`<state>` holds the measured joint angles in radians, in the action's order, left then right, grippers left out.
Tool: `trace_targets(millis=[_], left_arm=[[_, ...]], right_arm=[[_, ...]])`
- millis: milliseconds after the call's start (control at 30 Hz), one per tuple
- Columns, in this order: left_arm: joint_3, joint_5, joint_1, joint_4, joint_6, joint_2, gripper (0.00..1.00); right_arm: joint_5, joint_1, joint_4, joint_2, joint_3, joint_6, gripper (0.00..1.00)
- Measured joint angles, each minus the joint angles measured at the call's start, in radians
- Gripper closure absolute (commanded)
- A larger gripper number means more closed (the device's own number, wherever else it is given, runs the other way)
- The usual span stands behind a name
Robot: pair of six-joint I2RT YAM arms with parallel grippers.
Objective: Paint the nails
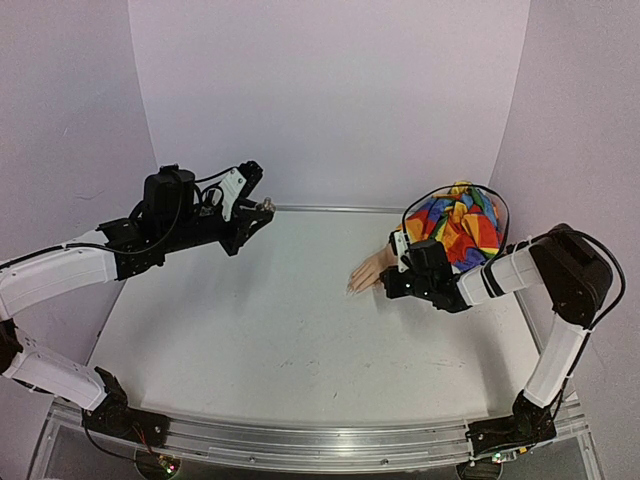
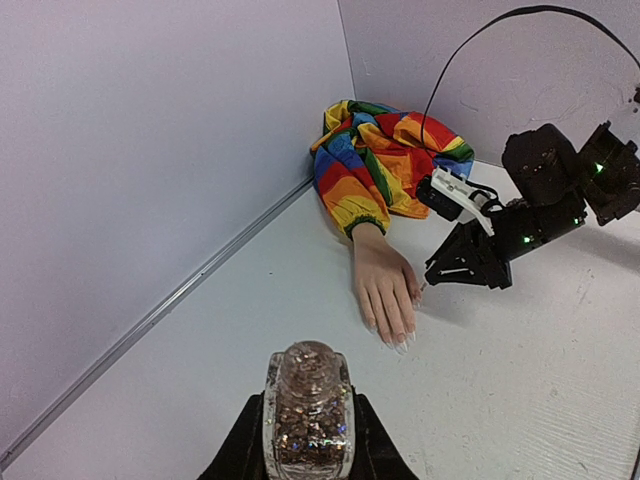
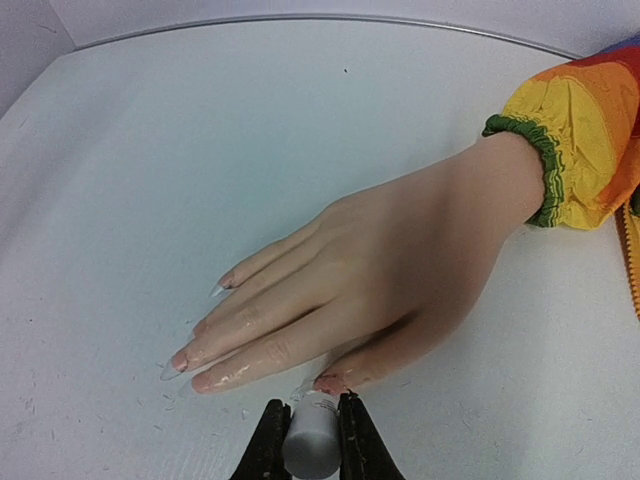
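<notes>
The peach mannequin hand (image 1: 368, 272) lies palm down at the right of the table, its rainbow sleeve (image 1: 460, 225) behind it. Its long pale nails (image 3: 178, 362) point left; the thumb nail (image 3: 330, 381) carries pinkish polish. My right gripper (image 3: 311, 440) is shut on the white cap of the polish brush (image 3: 311, 445), its tip at the thumb nail. My left gripper (image 2: 308, 440) is shut on a clear bottle of coppery glitter polish (image 2: 308, 405) and holds it above the table's far left (image 1: 262, 207). The hand (image 2: 385, 285) and right gripper (image 2: 440, 275) also show in the left wrist view.
The white table (image 1: 250, 320) is closed in by lilac walls at the back and both sides. The bunched sleeve (image 2: 375, 160) fills the far right corner, with a black cable looping over it. Small flecks lie on the table near the fingertips.
</notes>
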<state>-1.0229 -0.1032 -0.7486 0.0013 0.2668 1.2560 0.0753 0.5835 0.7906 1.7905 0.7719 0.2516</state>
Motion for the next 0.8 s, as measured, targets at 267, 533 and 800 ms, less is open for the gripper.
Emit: trace_targets(millis=[267,533,800], left_arm=[[0.000,0.000,0.000,0.000,0.000,0.000,1.00],[0.000,0.000,0.000,0.000,0.000,0.000,1.00],[0.000,0.000,0.000,0.000,0.000,0.000,1.00]], right_arm=[[0.024,0.000,-0.010,0.002,0.002,0.003,1.00],[0.019,0.000,-0.010,0.022,0.014,0.003,1.00],[0.017,0.000,-0.012,0.035,0.017,0.003,1.00]])
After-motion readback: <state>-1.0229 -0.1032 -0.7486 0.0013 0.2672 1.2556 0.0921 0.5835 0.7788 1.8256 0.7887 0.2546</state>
